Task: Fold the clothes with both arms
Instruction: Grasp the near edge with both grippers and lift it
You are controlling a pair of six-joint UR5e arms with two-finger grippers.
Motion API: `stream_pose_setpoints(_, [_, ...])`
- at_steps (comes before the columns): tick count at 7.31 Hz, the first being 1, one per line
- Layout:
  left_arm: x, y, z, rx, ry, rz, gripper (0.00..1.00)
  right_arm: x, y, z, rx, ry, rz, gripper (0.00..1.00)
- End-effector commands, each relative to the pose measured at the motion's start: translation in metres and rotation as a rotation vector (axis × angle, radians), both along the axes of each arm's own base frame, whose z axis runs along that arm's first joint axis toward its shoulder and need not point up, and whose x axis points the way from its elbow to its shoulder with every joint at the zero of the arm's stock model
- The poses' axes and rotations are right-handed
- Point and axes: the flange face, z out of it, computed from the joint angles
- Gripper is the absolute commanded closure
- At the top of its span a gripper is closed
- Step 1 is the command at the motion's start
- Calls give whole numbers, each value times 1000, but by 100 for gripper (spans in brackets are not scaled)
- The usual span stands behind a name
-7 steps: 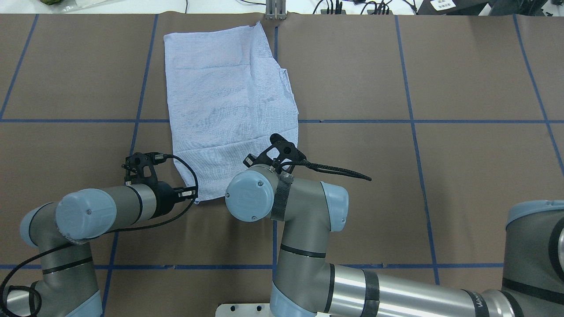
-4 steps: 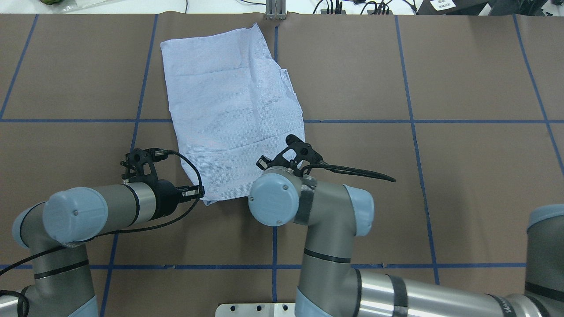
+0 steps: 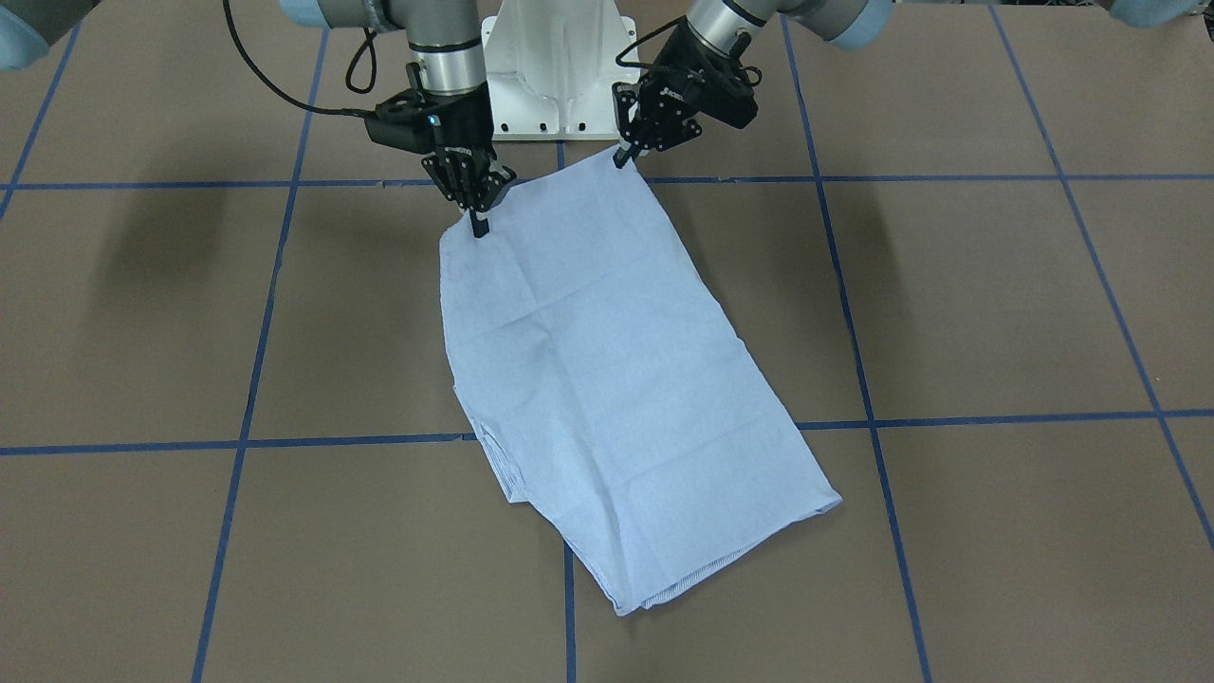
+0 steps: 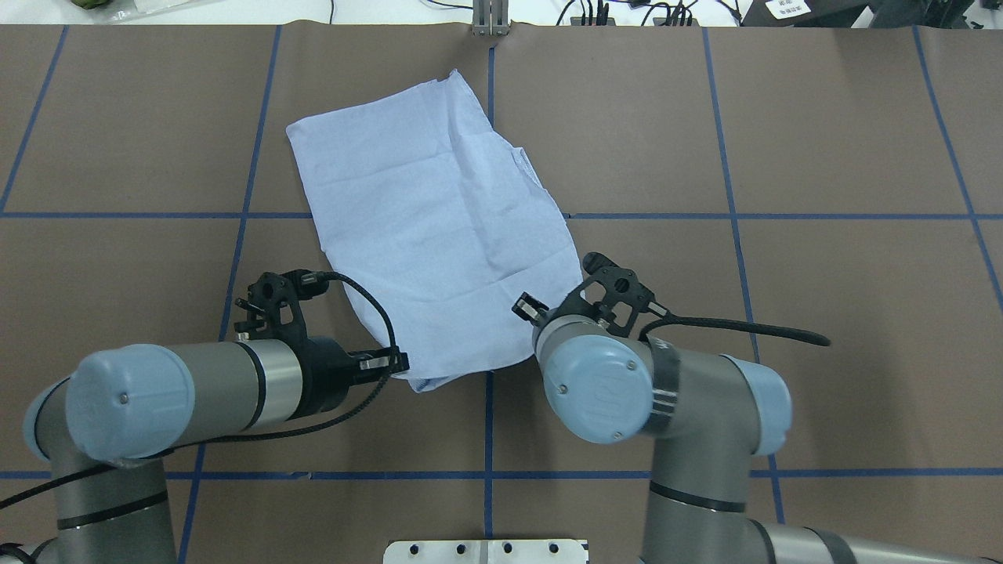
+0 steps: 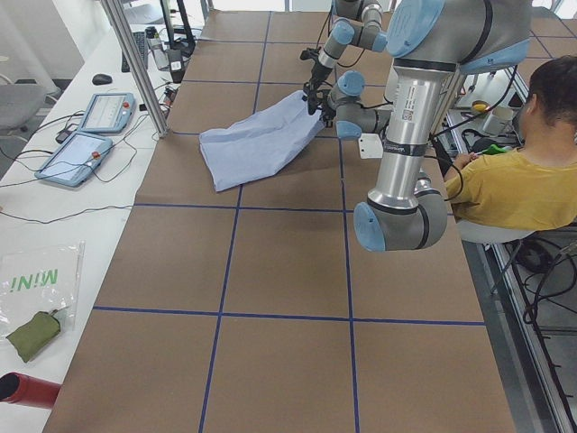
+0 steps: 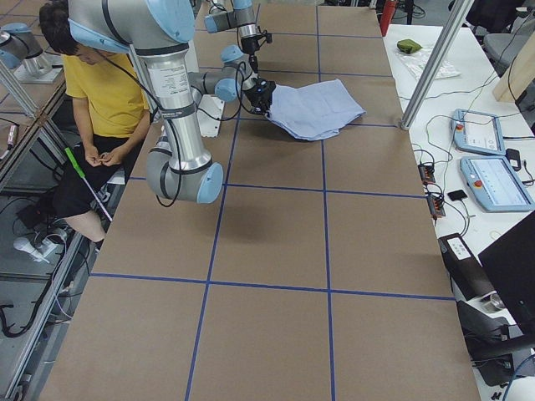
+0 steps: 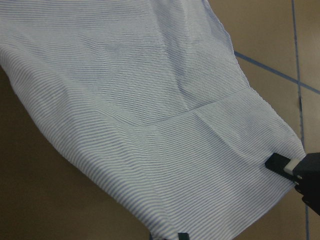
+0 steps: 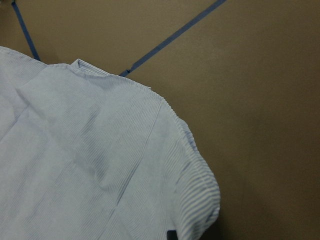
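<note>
- Clamped on corners of light blue striped shirt (image 3: 607,379) nearest the brown table's (image 3: 948,285) robot-side edge: black left gripper (image 3: 622,156), black right gripper (image 3: 480,225)
- Raise both level, taut, together

Even bright overhead light; soft arm shadows on table (image 3: 171,247); all views sharp.

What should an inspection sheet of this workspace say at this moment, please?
Surface: brown table with blue grid lines.
Job's things: one shirt, folded, its near corners held up off the table, the rest draping onto it.
Clutter: nothing seen on the table.
Grippers: left gripper and right gripper each shut on a corner of the shirt nearest the robot.
Cables: left cable loops along the shirt's edge; right cable trails over bare table.
Surroundings: seated person in yellow behind the robot; tablets on a side bench.
</note>
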Motion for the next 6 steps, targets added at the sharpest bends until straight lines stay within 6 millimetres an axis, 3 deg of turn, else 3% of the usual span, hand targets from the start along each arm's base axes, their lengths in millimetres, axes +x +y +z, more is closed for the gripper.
stream_pose_setpoints(1, [-33, 39, -9, 3, 36, 63, 100, 40, 73, -33, 34, 12, -80, 100])
stream_pose_setpoints(2, [-66, 48, -2, 2, 33, 71, 100, 49, 86, -51, 28, 27, -93, 100])
stream_pose_setpoints(3, [-86, 51, -4, 3, 42, 74, 100, 49, 84, -69, 28, 30, -89, 100])
stream_pose_setpoints(5, [-88, 51, -21, -10, 20, 105, 100, 45, 71, -70, 34, 55, -69, 100])
stream_pose_setpoints(6, [-84, 48, -26, -10, 14, 100, 100, 41, 47, -68, 37, 76, -28, 100])
